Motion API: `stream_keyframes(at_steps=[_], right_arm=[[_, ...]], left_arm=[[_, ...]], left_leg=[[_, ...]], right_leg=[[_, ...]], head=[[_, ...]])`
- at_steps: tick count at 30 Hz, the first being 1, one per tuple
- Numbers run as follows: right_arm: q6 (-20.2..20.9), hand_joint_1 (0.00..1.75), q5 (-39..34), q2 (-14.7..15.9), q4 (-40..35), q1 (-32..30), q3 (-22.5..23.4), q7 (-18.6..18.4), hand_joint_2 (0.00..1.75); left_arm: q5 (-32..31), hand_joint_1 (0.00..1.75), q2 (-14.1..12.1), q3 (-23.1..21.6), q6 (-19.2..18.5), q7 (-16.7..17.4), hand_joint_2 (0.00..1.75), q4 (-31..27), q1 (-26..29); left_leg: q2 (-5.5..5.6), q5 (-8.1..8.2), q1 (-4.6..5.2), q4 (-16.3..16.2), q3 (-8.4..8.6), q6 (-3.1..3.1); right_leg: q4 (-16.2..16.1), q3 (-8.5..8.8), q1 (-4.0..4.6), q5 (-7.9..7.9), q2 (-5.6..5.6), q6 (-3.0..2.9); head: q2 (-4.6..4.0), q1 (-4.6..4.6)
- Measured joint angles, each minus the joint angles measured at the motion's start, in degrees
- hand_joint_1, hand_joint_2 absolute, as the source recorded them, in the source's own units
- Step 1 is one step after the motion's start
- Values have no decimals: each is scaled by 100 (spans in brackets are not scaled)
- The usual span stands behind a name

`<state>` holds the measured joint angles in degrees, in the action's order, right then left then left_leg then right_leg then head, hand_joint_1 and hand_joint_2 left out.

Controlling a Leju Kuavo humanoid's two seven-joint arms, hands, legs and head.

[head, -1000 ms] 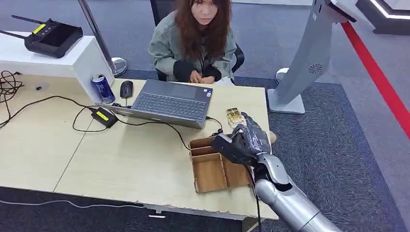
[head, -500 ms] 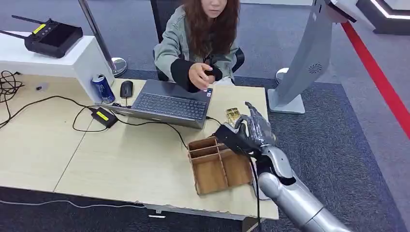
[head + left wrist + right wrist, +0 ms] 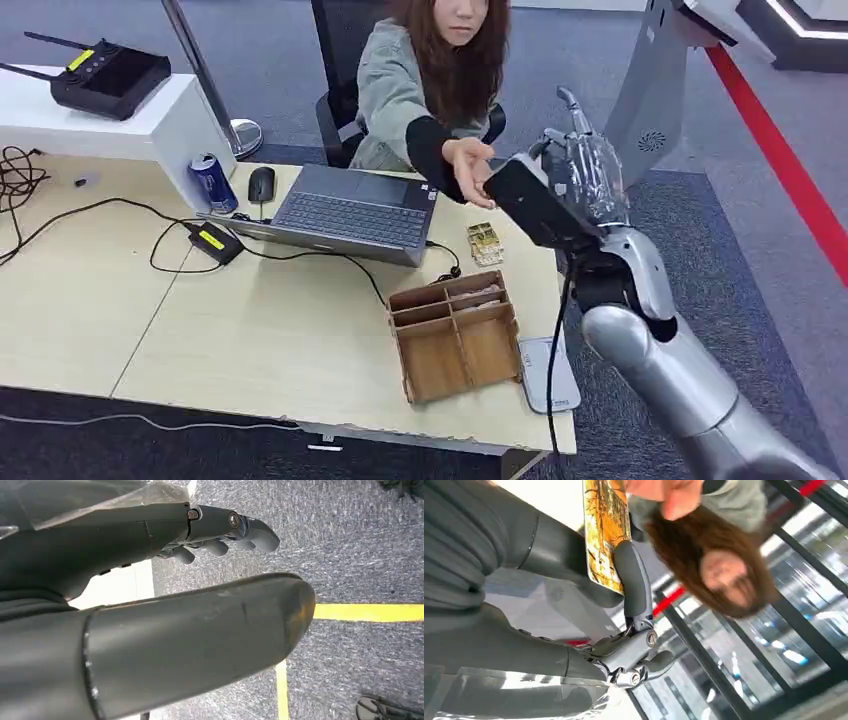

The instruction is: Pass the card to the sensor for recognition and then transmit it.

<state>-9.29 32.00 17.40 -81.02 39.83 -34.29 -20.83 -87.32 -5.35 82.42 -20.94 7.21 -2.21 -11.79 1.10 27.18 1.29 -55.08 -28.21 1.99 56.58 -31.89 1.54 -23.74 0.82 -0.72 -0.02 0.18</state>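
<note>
Card [image 3: 606, 532], its yellow print plain in the right wrist view, pinched by right hand [image 3: 570, 185] fingers [image 3: 633, 582] near person's hand [image 3: 470, 165]; left hand [image 3: 150, 605] fingers curled, empty

The right hand [image 3: 565, 185] is now raised well above the table [image 3: 250, 330], where earlier it hovered low over the wooden tray [image 3: 455, 345]; the card [image 3: 605, 530] is held up between thumb and finger. The person's hand [image 3: 470, 170], earlier tucked against the body, is now stretched out over the laptop [image 3: 350, 212], just beside the raised hand. A grey pad [image 3: 548, 372] beside the tray, earlier hidden by the arm, is uncovered.
</note>
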Motion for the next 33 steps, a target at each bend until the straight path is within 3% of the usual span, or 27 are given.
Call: stream_keyframes(at_steps=[8, 10, 11, 12, 13, 14, 18, 25, 29, 33], right_arm=[[-57, 175, -324, -70, -42, 453, -11, 44, 175], [-81, 166, -389, -131, 17, 521, -26, 107, 175], [-92, 147, -404, -166, 52, 549, -46, 131, 175], [-101, 37, -418, -192, 90, 565, -68, 160, 175], [-107, 37, -433, -227, 131, 568, -90, 184, 175], [-111, 0, -452, -267, 172, 567, -114, 205, 175], [-107, 0, -593, -409, 343, 546, -208, 344, 175], [-129, 0, -1661, -568, 435, 260, -287, 933, 175], [-289, 0, -2513, -553, 170, -159, -186, 1395, 175], [-592, 0, -3612, -463, -404, -853, 155, 2154, 175]], left_arm=[[0, 0, 0, 0, -42, 0, 0, 0, -4], [0, 0, 0, 0, -42, 0, 0, 0, -6], [0, 0, 0, 0, -42, 0, 0, 0, -8], [0, 0, 0, 0, -42, 0, 0, 0, -10], [0, 0, 0, 0, -42, 0, 0, 0, -10], [0, 0, 0, 0, -42, 0, 0, 0, -10], [0, 0, 0, 0, -39, 20, 0, 0, -18], [0, 0, 0, 11, -20, 33, 0, 0, -16], [0, 0, 0, 54, 24, 35, 0, 0, -16], [4, 0, 0, 127, 118, 37, 0, 0, -2]], left_leg=[[1, -2, -1, 0, -2, -1], [1, -2, -1, 0, -2, -1], [2, -2, -1, 0, -2, -1], [3, -2, -2, 0, -2, -1], [4, -2, -2, 0, -3, -1], [4, -2, -2, 0, -3, -1], [3, -2, -2, 1, -3, -1], [4, -2, -2, 0, -1, -1], [3, -2, -1, 0, 0, -1], [5, 0, -1, 0, -2, 1]], right_leg=[[1, 1, 0, 0, -1, 0], [1, 1, 0, 0, -1, 0], [1, 1, 1, 0, 0, 0], [1, 1, 1, 0, -1, 0], [1, 1, 1, 0, -1, 0], [1, 0, 1, 0, -1, 0], [1, -1, 1, 0, -1, 0], [1, 0, 1, 0, -2, 0], [-1, -2, 2, 0, -1, 0], [-5, -1, 2, -2, -2, 1]], head=[[0, 0], [0, 0], [0, 0], [0, 0], [0, 0], [0, 0], [0, 0], [0, 0], [0, 0], [0, 0]])
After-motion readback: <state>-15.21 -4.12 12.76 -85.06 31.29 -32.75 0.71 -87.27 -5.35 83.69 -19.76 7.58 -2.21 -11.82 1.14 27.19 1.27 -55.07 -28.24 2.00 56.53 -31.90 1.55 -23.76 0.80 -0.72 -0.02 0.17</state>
